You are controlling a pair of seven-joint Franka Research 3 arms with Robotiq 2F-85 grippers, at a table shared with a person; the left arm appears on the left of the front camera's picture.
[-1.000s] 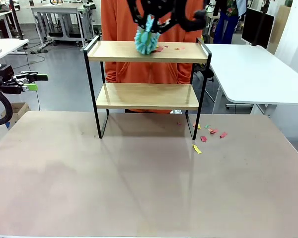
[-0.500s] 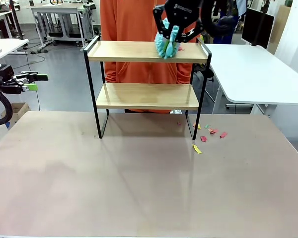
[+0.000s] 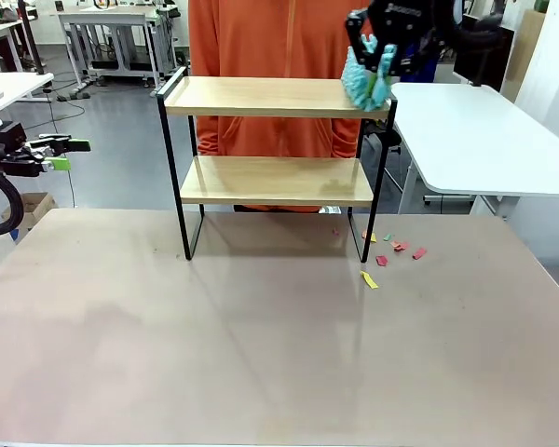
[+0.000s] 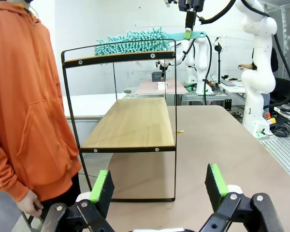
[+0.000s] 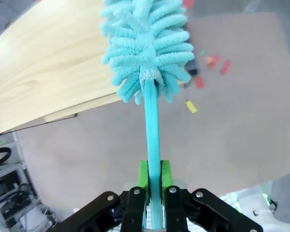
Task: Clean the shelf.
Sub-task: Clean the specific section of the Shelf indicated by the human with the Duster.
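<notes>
Plainly, the shelf (image 3: 261, 96) stands in the upper middle of the front view, its boards running left to right across the frame. At the right end of its top board lies the fluffy head of a teal duster (image 3: 365, 86), right at the edge by the frame post. In the left wrist view the head stretches across the board's depth, front to back. The right gripper (image 5: 153, 176) is clamped tight on the duster's handle, head straight ahead of the jaws, so this arm is the near one. Any further stroke would probably run along the board's length. Coloured paper scraps (image 3: 396, 247) lie on the table (image 3: 261, 354) below that end. The left gripper (image 4: 159, 186) hangs at the left edge, jaws wide and empty, well apart from the shelf.
</notes>
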